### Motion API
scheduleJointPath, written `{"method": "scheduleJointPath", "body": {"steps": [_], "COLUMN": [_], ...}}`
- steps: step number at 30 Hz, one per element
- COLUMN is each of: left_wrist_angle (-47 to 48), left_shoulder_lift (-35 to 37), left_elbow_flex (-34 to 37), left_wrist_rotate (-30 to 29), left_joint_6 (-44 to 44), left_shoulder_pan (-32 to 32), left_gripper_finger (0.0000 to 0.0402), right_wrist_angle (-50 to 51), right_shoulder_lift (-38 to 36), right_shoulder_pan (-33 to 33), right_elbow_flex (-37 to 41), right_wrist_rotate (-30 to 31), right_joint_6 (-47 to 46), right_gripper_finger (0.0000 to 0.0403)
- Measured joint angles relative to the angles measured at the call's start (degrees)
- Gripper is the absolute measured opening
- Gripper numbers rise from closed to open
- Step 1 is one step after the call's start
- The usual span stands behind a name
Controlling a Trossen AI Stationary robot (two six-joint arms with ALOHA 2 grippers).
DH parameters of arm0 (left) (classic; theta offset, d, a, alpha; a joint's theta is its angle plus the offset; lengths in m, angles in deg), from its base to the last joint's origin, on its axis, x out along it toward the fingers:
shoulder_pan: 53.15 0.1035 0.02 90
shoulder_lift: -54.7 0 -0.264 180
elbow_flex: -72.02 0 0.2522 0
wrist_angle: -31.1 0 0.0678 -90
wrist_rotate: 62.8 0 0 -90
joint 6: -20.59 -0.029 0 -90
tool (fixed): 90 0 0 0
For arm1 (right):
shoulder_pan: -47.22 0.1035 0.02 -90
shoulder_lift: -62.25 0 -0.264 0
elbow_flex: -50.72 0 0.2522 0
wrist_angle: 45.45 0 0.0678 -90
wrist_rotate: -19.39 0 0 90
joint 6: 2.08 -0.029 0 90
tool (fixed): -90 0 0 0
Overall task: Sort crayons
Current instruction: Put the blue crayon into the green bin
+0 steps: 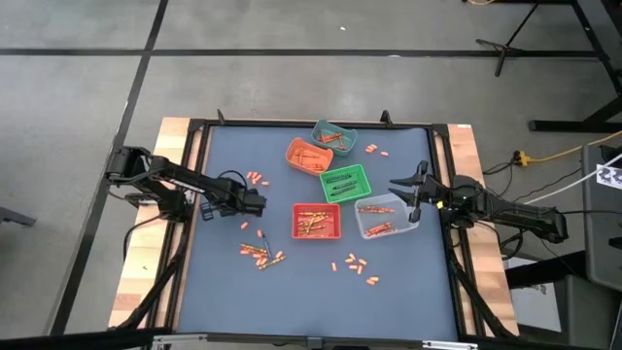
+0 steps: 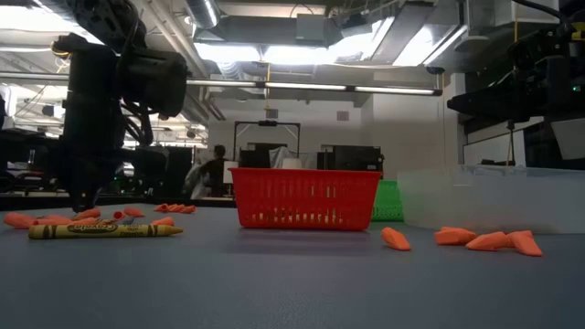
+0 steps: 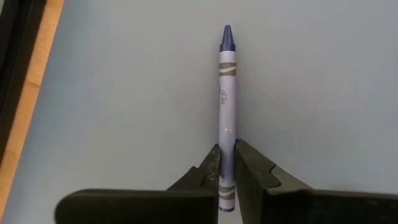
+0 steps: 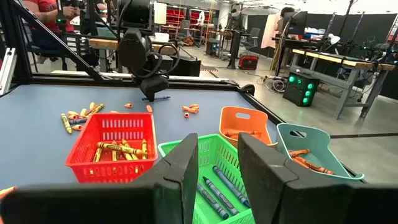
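Gripping a blue-violet wax crayon [image 3: 226,106] near its butt end, the left gripper [image 3: 227,163] had its two dark fingers pinched tight on the paper wrap, tip pointing away from the wrist. It sat over the left part of the dark blue table mat [image 1: 224,282], low over the surface; whether the crayon touched the mat couldn't be told.

The right gripper [image 4: 217,163] was parted with nothing between the fingers, at the mat's right edge just beside the clear plastic bin [image 1: 387,217].

Bins clustered mid-table:
- red mesh bin [image 1: 317,221] held yellow crayons
- green mesh bin [image 1: 345,182] held blue ones
- orange bin [image 1: 308,155] and teal bin [image 1: 333,136] held orange-red sticks

Loose crayons were scattered on the mat:
- orange stubs [image 1: 256,178] near the left gripper
- a mixed yellow and orange cluster [image 1: 260,252] in front of it
- more orange stubs [image 1: 356,265] toward the front right
- a couple [image 1: 371,149] beside the teal bin

The low view showed a yellow crayon [image 2: 103,231] lying flat at left.
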Motion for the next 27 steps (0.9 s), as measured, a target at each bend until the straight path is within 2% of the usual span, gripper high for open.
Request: {"method": "scheduleJointPath", "body": {"steps": [10, 15, 22, 27], "left_wrist_angle": [-0.52, -2.99, -15.21, -26.61], "left_shoulder_lift": [0.11, 1.08, 1.62, 1.81], "left_elbow_flex": [0.04, 0.11, 0.09, 0.08], "left_wrist_rotate": [-2.85, -6.23, -14.8, -16.31], "left_joint_6": [-0.16, -2.09, -8.04, -15.87], "left_shoulder_pan": [0.0, 0.12, 0.4, 1.48], "left_gripper_finger": [0.0013, 0.0012, 0.0012, 0.0012], "right_wrist_angle": [0.02, 0.02, 0.01, 0.0], "right_shoulder_lift": [0.0, -0.01, -0.01, -0.01], "right_shoulder_pan": [-0.01, 0.0, 0.01, -0.01], "right_elbow_flex": [0.0, 0.0, 0.0, 0.0], "right_wrist_rotate": [0.01, 0.0, 0.0, 0.01], "right_joint_6": [0.01, 0.01, 0.0, 0.01], "right_gripper_finger": [0.0113, 0.0113, 0.0113, 0.0113]}}
